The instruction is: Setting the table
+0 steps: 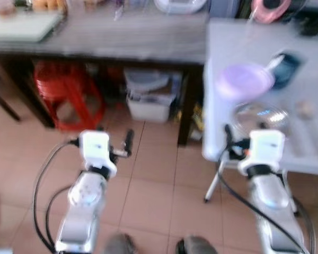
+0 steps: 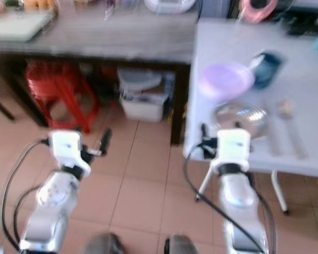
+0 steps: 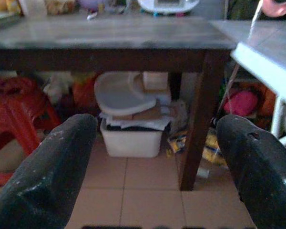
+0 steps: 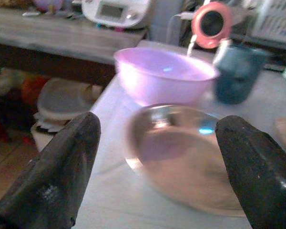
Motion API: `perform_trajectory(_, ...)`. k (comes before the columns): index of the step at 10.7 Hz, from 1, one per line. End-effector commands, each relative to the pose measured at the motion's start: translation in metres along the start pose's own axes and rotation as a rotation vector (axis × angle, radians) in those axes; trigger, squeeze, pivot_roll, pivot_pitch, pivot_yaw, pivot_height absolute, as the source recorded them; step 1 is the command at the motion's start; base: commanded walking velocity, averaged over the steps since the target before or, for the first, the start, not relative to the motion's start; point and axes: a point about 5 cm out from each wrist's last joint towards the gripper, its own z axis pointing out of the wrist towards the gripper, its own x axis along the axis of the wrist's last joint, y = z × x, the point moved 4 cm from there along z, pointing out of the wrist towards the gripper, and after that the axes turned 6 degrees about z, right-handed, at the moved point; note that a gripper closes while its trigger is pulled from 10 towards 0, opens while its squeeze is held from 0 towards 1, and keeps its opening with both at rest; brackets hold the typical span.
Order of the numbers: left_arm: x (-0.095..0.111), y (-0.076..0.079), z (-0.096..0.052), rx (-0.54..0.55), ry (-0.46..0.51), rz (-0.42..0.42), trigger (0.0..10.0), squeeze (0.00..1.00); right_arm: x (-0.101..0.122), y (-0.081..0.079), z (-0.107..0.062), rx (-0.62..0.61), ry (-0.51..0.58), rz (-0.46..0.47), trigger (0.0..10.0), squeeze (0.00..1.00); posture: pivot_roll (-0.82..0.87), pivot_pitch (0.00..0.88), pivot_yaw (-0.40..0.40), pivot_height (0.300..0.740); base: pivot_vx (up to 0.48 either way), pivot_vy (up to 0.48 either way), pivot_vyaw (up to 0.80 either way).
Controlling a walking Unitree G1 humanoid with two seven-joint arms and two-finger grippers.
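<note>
So the stuff to be set sat on the white folding table [image 1: 307,153], over at about 2 o'clock from the robot. One shiny metal plate [image 4: 181,157] lay closest to the near edge, and one lilac bowl [image 4: 164,74] sat just behind it, at its 12 o'clock, so close I couldn't tell if they touched. One dark teal cup [image 4: 238,71] stood at the bowl's 3 o'clock, and what looked like a pair of chopsticks or cutlery [image 2: 283,135] lay at the plate's 3 o'clock, too blurry to count properly.

Progress-wise, I'd say it was barely started: everything looked bunched in one corner rather than laid out as a place setting, and neither gripper had anything in it. Spreading the pieces out was all still to do, judging by the layout.

The right gripper [image 4: 157,157] was spread wide and empty, hovering right at the table's near edge, lined up on the plate. The left gripper [image 3: 155,157] was also wide and empty, held over the tiled floor [image 1: 148,185] at about 11 o'clock, pointing at the dark wooden table [image 3: 109,36].

Further out: one red plastic stool [image 1: 66,95] and one white storage bin [image 3: 131,138] under that wooden table, and one white rice cooker [image 4: 114,12] on top.
</note>
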Motion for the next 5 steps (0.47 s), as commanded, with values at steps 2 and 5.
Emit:
perform_trajectory(2,0.0002,-0.011,-0.0025,0.037,0.001,0.03,10.0,0.0,0.0071,-0.0049,0.0002,0.009,0.03,0.028,10.0,0.0,-0.08,0.135,0.038,0.74,0.0,-0.199,0.0)
perform_trajectory(5,0.002,-0.0084,-0.0039,0.03,0.009,0.001,10.0,0.0,0.0055,-0.0014,0.0015,-0.025,0.017,-0.042,10.0,0.0,-0.08,0.147,0.025,0.74,0.0,0.0,0.0)
